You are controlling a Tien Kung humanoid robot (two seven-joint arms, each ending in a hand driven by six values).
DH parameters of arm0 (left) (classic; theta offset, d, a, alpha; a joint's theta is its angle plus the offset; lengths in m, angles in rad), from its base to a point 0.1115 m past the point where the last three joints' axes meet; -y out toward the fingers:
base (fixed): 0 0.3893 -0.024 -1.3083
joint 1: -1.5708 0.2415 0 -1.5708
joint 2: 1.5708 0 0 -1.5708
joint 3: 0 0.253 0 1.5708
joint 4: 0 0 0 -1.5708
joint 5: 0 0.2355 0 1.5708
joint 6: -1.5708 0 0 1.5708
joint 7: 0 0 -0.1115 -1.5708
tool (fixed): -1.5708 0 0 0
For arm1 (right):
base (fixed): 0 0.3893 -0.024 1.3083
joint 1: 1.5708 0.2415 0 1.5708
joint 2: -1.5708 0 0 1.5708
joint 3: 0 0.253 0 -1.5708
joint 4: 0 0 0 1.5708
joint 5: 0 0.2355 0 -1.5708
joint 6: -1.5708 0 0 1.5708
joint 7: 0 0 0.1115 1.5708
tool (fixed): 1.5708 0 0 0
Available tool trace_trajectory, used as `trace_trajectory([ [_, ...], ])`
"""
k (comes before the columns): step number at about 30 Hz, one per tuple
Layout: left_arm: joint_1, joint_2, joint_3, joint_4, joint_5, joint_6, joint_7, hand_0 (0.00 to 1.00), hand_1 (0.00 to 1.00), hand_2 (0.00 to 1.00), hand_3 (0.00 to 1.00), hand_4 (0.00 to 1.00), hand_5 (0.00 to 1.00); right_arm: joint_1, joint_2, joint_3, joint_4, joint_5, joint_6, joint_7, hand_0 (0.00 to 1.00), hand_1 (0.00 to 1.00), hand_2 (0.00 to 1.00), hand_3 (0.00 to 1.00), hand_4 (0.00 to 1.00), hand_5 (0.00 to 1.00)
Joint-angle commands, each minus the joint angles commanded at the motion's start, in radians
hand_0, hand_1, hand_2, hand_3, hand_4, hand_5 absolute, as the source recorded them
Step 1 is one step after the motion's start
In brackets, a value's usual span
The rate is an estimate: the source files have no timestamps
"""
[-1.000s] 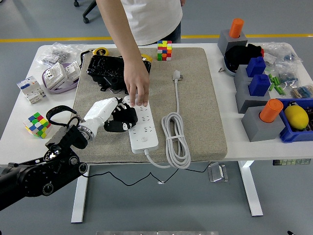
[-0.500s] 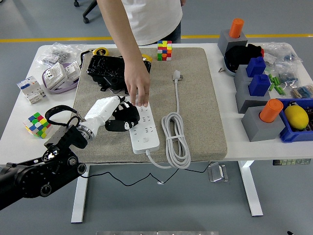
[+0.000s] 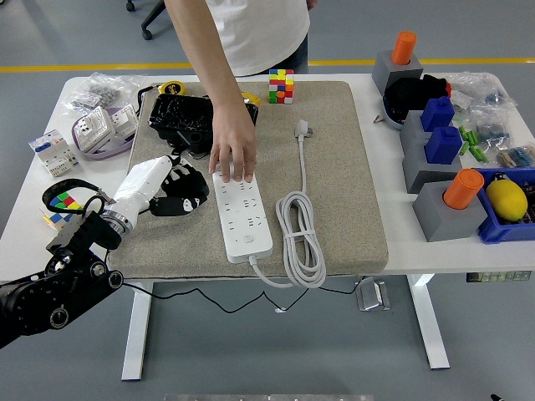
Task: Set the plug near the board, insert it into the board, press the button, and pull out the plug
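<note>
A white power strip (image 3: 245, 219) lies on the tan mat (image 3: 334, 167), its round button (image 3: 247, 238) at the near end. Its white cord (image 3: 301, 242) is coiled to its right, ending in a white plug (image 3: 302, 128). My left hand (image 3: 177, 194) is to the left of the strip and apart from it. Its fingers are curled on a small black plug (image 3: 185, 202), mostly hidden. A thin black cable (image 3: 209, 299) hangs under the table's near edge. A person's hand (image 3: 232, 154) presses on the strip's far end.
A black pouch (image 3: 180, 117) lies behind my hand. Colour cubes sit at the back (image 3: 282, 85) and at the left edge (image 3: 60, 203). Grey blocks with blue and orange pegs (image 3: 439, 150) and a blue bin (image 3: 510, 205) stand to the right.
My left hand has drawn back to the left from the strip's sockets, the black plug going with it. The person's hand stays on the strip's far end.
</note>
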Motion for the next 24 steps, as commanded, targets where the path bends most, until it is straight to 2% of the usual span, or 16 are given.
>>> trace_trajectory([
  [1,0.001,0.0,-0.001,0.013,-0.007,0.001,-0.003,0.347,0.385,0.398,0.517,0.668,0.083,-0.001,0.0,0.0,0.0,0.0,0.0,0.0,0.6,0.645,0.667,0.561,0.953,0.505],
  [2,0.001,0.0,-0.002,0.021,-0.01,0.001,-0.004,0.397,0.462,0.491,0.542,0.689,0.106,-0.001,0.0,-0.001,0.0,0.0,0.0,0.0,0.601,0.645,0.667,0.56,0.953,0.504],
  [7,0.007,-0.002,-0.005,0.033,-0.02,-0.003,-0.007,0.397,0.462,0.491,0.542,0.689,0.106,0.0,0.0,-0.002,0.001,0.0,0.0,0.0,0.601,0.645,0.667,0.56,0.953,0.504],
  [8,0.008,-0.004,-0.005,0.033,-0.023,-0.003,-0.01,0.532,0.554,0.552,0.57,0.772,0.152,0.001,0.0,-0.001,0.001,0.0,0.0,0.001,0.601,0.645,0.667,0.561,0.953,0.503],
  [13,0.007,-0.01,0.0,0.036,-0.03,-0.001,-0.012,0.532,0.554,0.552,0.57,0.772,0.152,0.001,0.001,0.0,0.001,0.001,0.0,0.0,0.601,0.645,0.667,0.561,0.953,0.503],
  [14,0.007,-0.01,0.001,0.037,-0.029,-0.001,-0.011,0.541,0.593,0.553,0.567,0.889,0.249,0.0,0.001,0.0,0.001,0.001,0.0,0.0,0.601,0.645,0.667,0.56,0.953,0.503],
  [24,0.012,-0.01,-0.001,0.038,-0.036,-0.015,-0.005,0.543,0.6,0.556,0.573,0.898,0.252,-0.002,0.002,0.001,0.001,-0.001,0.0,0.0,0.601,0.645,0.667,0.56,0.953,0.503],
])
